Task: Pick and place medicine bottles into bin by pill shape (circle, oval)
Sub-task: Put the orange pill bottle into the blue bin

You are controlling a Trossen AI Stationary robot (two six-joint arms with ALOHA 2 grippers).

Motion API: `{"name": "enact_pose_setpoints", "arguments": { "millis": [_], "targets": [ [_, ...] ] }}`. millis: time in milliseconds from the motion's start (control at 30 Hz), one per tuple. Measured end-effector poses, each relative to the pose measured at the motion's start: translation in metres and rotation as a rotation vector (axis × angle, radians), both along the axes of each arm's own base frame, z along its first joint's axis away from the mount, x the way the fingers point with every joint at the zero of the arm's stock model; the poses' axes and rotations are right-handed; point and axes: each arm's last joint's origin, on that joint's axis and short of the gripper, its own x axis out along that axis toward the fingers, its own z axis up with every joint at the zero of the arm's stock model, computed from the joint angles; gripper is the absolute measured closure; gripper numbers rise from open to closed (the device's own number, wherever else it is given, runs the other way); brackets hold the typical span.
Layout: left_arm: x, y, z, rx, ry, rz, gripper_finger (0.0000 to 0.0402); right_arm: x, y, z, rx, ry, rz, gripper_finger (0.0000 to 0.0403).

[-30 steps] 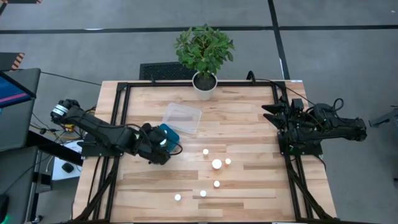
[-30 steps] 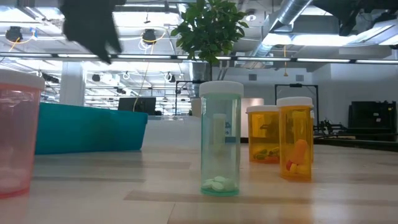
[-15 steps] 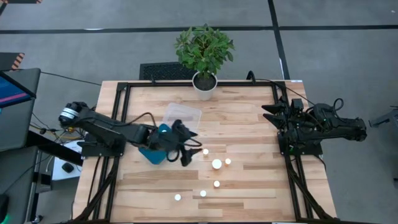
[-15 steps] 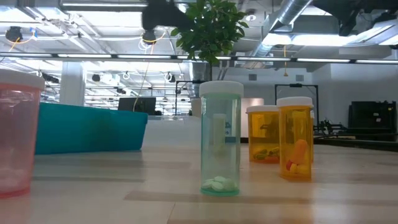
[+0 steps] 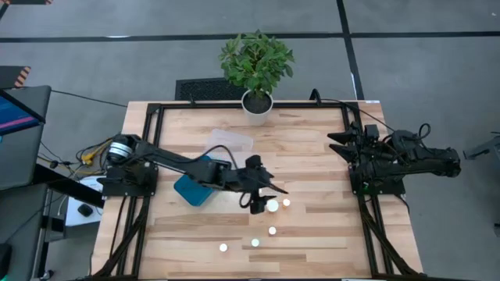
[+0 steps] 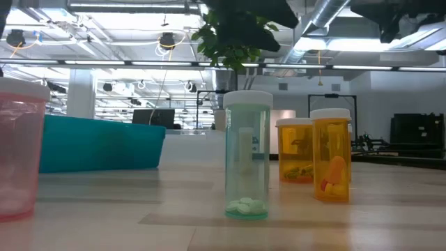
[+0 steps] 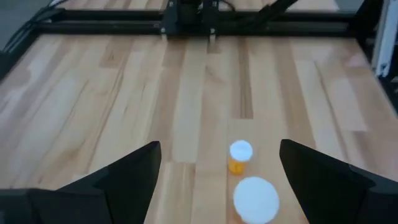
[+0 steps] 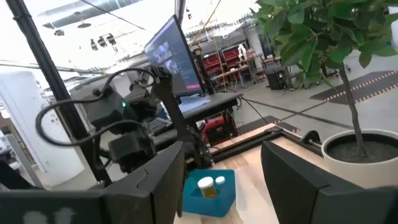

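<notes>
Several small medicine bottles with white caps stand on the wooden table: a wide one [image 5: 272, 206], a small orange one [image 5: 287, 202], and three nearer the front edge [image 5: 272, 231] [image 5: 255, 243] [image 5: 223, 248]. My left gripper [image 5: 268, 199] hovers open and empty just left of the wide bottle. In the left wrist view its fingers [image 7: 130, 174] stand apart, with the wide cap [image 7: 255, 198] and the small orange bottle [image 7: 240, 151] ahead between them. My right gripper [image 5: 337, 143] waits open at the table's right edge. The low view shows a teal-tinted bottle [image 6: 247, 155], two orange ones [image 6: 331, 155] and a pink one [image 6: 17, 146].
A teal bin [image 5: 191, 189] sits left of centre and holds two bottles [image 8: 209, 185]. A clear bin [image 5: 230, 143] lies behind it. A potted plant [image 5: 256, 103] stands at the far edge. Black frame rails [image 5: 152, 156] run along both sides.
My left gripper has swung from over the teal bin toward the table's right, to just beside the wide white-capped bottle in the middle. The bottles have stayed where they were.
</notes>
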Motion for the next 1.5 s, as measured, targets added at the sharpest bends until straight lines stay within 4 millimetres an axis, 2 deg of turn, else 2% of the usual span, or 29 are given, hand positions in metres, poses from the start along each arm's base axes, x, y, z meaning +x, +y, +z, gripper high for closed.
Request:
{"name": "enact_pose_setpoints", "arguments": {
  "millis": [200, 1100, 1300, 1500],
  "targets": [
    [0.017, -0.004, 0.003, 0.047, 0.034, -0.05, 0.0079, 0.0, 0.0, -0.001, 0.011, 0.005, 0.002, 0.0179],
    [0.009, -0.008, -0.007, -0.039, 0.148, -0.053, 0.0079, 0.0, 0.0, 0.0, 0.05, -0.004, 0.009, 0.0179],
    [0.004, -0.011, -0.023, -0.033, 0.18, -0.048, 0.0079, 0.0, 0.0, 0.0, 0.049, -0.004, 0.009, 0.0179],
    [0.018, -0.017, -0.043, -0.03, 0.137, -0.108, 0.0079, 0.0, 0.0, 0.0, 0.045, -0.007, 0.008, 0.0179]
  ]
}}
